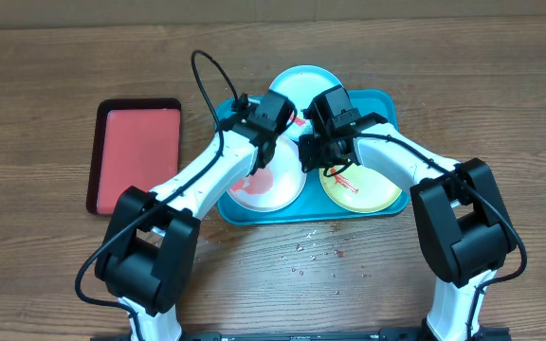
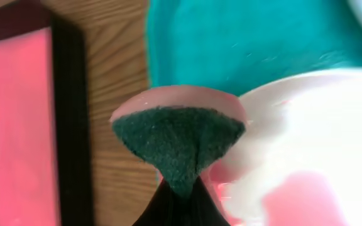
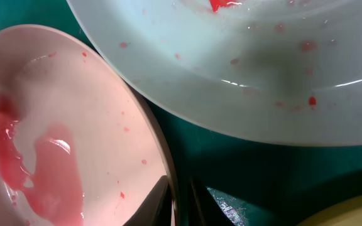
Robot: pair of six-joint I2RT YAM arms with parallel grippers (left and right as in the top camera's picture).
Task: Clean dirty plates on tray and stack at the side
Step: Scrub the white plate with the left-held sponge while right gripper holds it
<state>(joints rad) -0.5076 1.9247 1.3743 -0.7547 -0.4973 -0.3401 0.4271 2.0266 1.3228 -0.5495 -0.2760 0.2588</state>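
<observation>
Three plates lie on the teal tray [image 1: 387, 102]: a light blue plate [image 1: 301, 83] at the back, a white-pink plate [image 1: 278, 189] at front left with red sauce pooled on it, and a yellow-green plate [image 1: 373, 192] at front right. My left gripper [image 1: 265, 142] hovers over the white-pink plate, shut on a green sponge [image 2: 178, 141] with a pink backing. My right gripper [image 3: 180, 204] is shut on the rim of the white-pink plate [image 3: 74, 125], one finger inside and one outside. The light blue plate [image 3: 244, 69] carries red specks.
A smaller dark-rimmed red tray [image 1: 136, 156] lies on the wooden table left of the teal tray. Small droplets or crumbs [image 1: 320, 251] dot the table in front of the teal tray. Both arms cross over the tray's middle.
</observation>
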